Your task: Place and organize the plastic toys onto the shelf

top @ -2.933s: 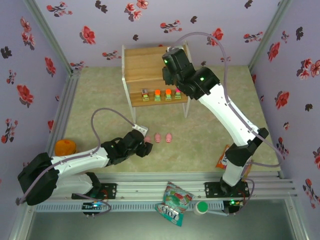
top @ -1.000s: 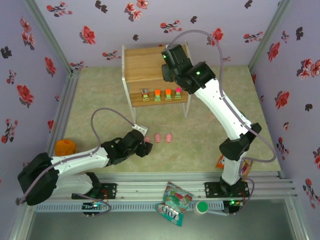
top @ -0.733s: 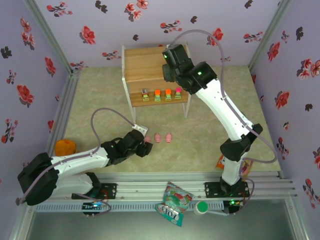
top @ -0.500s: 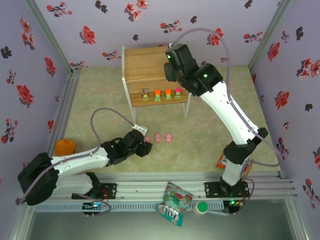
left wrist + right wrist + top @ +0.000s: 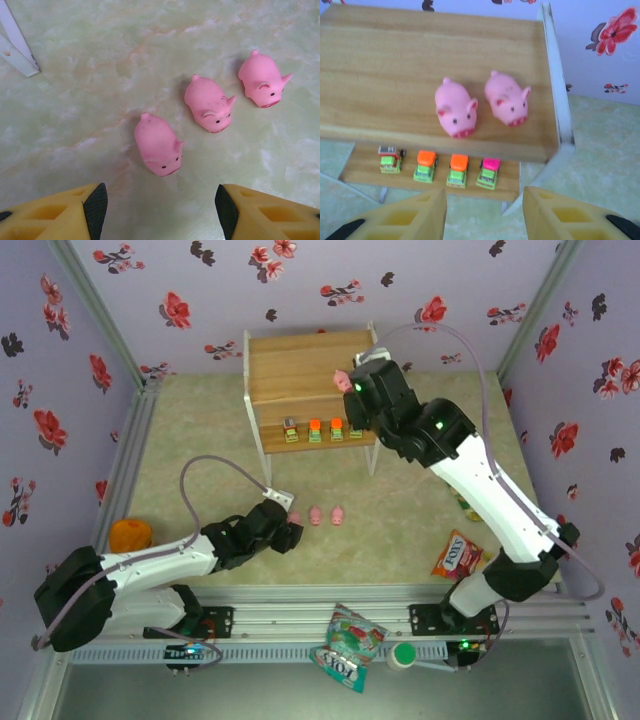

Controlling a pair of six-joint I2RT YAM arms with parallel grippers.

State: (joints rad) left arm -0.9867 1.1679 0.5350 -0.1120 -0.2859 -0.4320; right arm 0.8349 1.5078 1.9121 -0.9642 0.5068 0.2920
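Left gripper (image 5: 160, 204) being held spread over three pigs (image 5: 159, 151); right gripper (image 5: 484, 205) being held spread above shelf (image 5: 380, 75) bearing two pigs (image 5: 456, 113).

Two pink pigs are being seen standing upright on the top board of the shelf (image 5: 380, 75), a two-tier rack of light wood on thin white legs. The left pig (image 5: 455, 112) and the right pig (image 5: 507, 104) are being shown just beside each other, not touching, near the board's right end, snouts toward its front edge. Four blocky toys on green bases are being displayed in a row on the lower board: the grey-topped toy (image 5: 389, 158), the first orange-topped toy (image 5: 425, 166), the second orange-topped toy (image 5: 458, 170) and the pink-topped toy (image 5: 490, 173). On the pale green table (image 5: 150, 40), the near pig (image 5: 157, 151), the middle pig (image 5: 209, 103) and the far pig (image 5: 262, 85) are being pictured in a slanting row, upright and apart.
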